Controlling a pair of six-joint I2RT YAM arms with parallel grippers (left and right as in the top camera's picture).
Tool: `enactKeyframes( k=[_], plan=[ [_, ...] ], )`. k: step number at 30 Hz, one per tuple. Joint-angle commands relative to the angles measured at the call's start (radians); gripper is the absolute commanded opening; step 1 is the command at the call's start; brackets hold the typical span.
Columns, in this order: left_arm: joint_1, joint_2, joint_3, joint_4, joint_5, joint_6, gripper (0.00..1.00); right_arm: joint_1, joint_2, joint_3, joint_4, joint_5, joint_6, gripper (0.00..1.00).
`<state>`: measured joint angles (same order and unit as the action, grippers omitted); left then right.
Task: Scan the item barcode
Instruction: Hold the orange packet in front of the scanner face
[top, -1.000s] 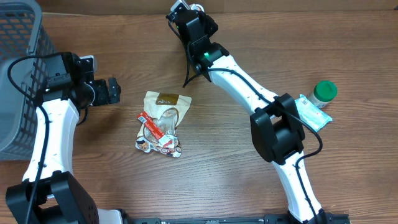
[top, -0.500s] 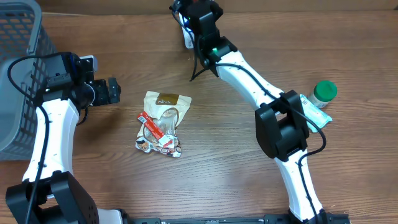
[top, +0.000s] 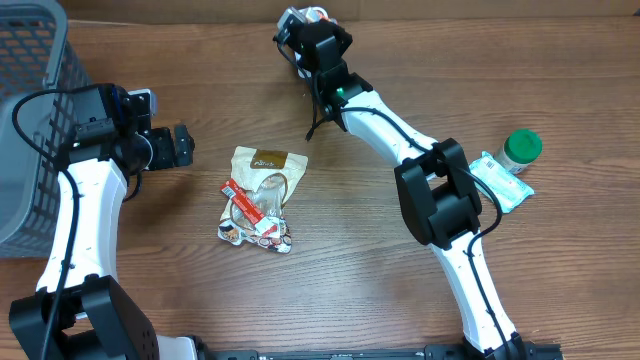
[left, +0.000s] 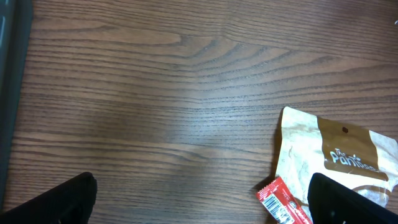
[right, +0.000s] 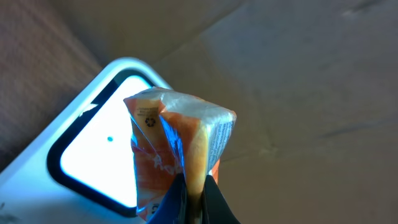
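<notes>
The right gripper is pinched shut on an orange snack packet, which juts beyond its jaws before the lit window of the scanner. The left gripper gapes wide, empty (a brown pouch lies by one fingertip).

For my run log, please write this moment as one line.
step: scanning; right gripper: shut on orange packet at scanner; left gripper: open, empty

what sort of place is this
Probably a mock shop checkout: a lit scanner, a packet held up to it, and a basket near loose snack packs.
</notes>
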<state>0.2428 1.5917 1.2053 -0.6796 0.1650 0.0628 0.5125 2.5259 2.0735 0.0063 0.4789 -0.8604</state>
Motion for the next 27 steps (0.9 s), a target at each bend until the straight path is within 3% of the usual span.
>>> enactKeyframes(
  k=[1, 14, 22, 27],
  plan=[
    [-0.001, 0.005, 0.014, 0.003, 0.008, 0.012, 1.00, 0.004, 0.004, 0.009, 0.008, 0.002, -0.061, 0.04],
    [-0.001, 0.005, 0.014, 0.003, 0.008, 0.012, 1.00, 0.026, -0.001, 0.009, 0.098, 0.023, -0.035, 0.04],
    [-0.001, 0.005, 0.014, 0.003, 0.008, 0.012, 0.99, 0.028, -0.131, 0.009, 0.101, 0.051, 0.206, 0.03],
    [-0.001, 0.005, 0.014, 0.004, 0.008, 0.012, 0.99, 0.024, -0.294, 0.009, -0.045, 0.050, 0.432, 0.04]
  ],
)
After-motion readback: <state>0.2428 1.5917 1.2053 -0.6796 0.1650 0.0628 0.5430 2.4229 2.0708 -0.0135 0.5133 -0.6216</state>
